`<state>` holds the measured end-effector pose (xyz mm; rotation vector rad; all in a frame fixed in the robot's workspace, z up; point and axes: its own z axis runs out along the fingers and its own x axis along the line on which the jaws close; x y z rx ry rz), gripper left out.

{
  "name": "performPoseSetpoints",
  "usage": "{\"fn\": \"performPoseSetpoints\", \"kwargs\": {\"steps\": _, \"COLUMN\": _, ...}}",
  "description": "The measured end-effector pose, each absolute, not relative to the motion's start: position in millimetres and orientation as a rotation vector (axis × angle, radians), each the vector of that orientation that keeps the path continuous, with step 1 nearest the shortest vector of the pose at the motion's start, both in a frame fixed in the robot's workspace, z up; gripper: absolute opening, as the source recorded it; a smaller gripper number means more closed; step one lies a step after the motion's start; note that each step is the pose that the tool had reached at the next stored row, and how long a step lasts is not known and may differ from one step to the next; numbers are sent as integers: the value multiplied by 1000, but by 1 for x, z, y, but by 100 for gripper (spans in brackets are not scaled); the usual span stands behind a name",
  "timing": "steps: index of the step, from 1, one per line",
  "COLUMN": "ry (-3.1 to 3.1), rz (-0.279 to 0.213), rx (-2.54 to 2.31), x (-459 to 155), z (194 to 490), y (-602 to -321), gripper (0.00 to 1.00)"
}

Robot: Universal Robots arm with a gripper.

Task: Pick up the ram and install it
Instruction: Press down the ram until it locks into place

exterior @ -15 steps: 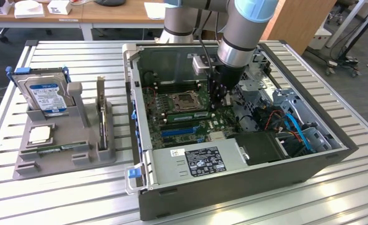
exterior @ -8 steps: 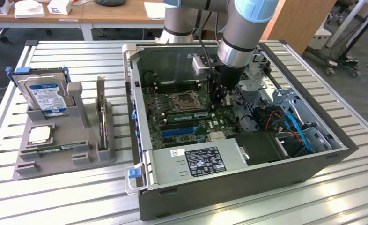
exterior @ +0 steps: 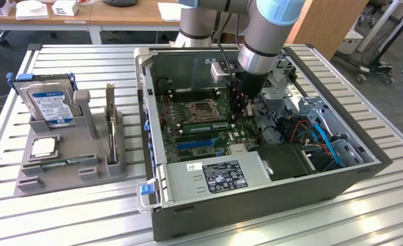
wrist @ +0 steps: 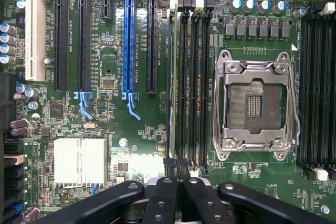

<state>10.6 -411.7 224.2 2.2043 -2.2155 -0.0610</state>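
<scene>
Apparently ram (wrist: 172, 82) seated edge-on, green.

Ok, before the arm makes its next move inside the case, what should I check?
1. Gripper over the memory slots beside the CPU socket: ok.
2. Gripper shut: ok.
3. The ram fully seated in the slot: cannot tell, only a green edge shows.
4. White slot latches locked: cannot tell.
5. Blue cables apart from the arm: ok.
</scene>
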Motion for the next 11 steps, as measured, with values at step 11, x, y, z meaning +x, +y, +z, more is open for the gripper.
{"fn": "performPoseSetpoints", "kwargs": {"steps": 11, "ry": -2215, "rz": -61, "rx": 2204, "x": 11, "z": 223, "y": -412, "gripper": 10}}
